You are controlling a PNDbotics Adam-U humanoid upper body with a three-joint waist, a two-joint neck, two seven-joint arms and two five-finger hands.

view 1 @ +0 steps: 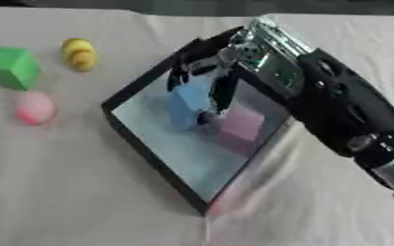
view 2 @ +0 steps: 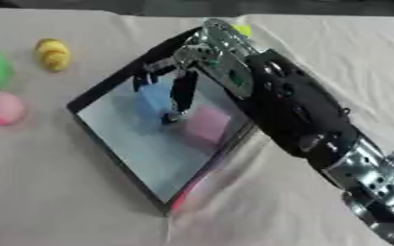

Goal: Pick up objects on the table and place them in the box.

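Pale cloth covers the table (view 1: 74,192), wrinkled toward the near edge. On it sits a shallow box (view 1: 150,158) with a dark rim and a grey floor, set at an angle to the view. The right arm (view 1: 343,115) reaches in from the lower right, and the right hand (view 1: 207,79) is inside the box, fingers pointing downward over a blue block (view 1: 186,103). The fingers (view 2: 182,91) flank the block, but whether they pinch it or hang straight beside it cannot be told. A pink block (view 1: 240,126) lies on the box floor just beside the blue one, on its right. Outside the box, well to the left on the cloth, lie a green cube (view 1: 13,67), a yellow lumpy object (view 1: 79,54) and a pink rounded object (view 1: 35,108). A small yellow-green patch (view 2: 242,30) shows behind the arm.
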